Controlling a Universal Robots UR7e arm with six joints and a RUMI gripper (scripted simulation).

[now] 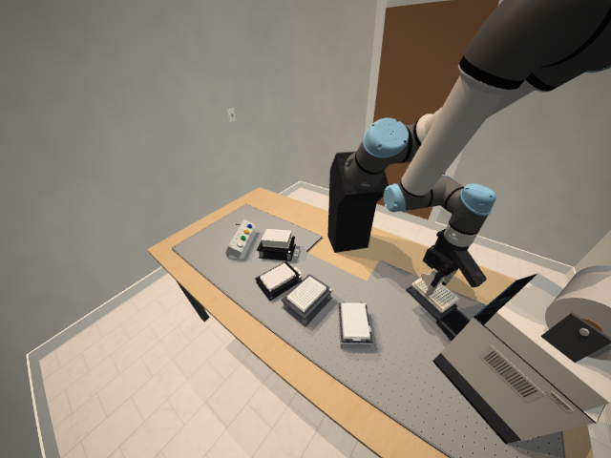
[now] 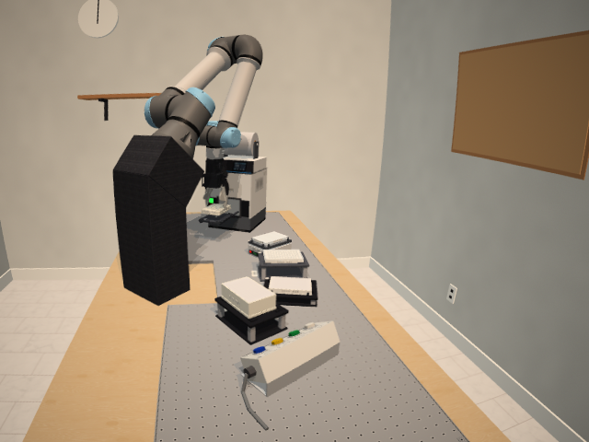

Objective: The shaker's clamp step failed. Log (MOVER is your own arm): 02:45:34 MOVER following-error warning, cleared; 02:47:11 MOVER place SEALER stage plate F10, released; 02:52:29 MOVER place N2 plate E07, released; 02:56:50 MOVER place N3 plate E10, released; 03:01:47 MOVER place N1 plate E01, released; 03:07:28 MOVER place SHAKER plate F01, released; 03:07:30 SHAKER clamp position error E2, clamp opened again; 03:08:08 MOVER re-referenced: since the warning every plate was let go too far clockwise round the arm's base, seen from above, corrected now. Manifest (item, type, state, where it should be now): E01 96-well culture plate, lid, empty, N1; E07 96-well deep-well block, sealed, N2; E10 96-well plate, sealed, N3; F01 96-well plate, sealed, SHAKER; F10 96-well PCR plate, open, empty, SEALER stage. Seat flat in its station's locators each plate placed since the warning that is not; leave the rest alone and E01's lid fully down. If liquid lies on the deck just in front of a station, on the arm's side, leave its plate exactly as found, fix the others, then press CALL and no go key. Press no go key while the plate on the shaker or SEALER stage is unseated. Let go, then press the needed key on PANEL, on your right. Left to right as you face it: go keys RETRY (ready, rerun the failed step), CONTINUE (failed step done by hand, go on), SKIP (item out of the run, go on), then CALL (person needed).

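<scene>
One PCR plate point(image 1: 434, 294), thin, light, open-welled, probably flexible: best gripped across stiff side skirts, kept level. End effector point(image 1: 435, 284) half closed on it, directly below, at sealer stage point(image 1: 452, 320). Farther left on bench point(image 1: 276, 340): other plates untouched.

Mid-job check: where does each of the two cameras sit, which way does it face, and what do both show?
Top: high above the sealer end, looking down the bench toward the key panel; upper arm, wrist and gripper show.
Exterior: beyond the panel end, looking back along the bench to the sealer; whole arm shows.
Shared: gripper shut on the PCR plate, all plates.
</scene>
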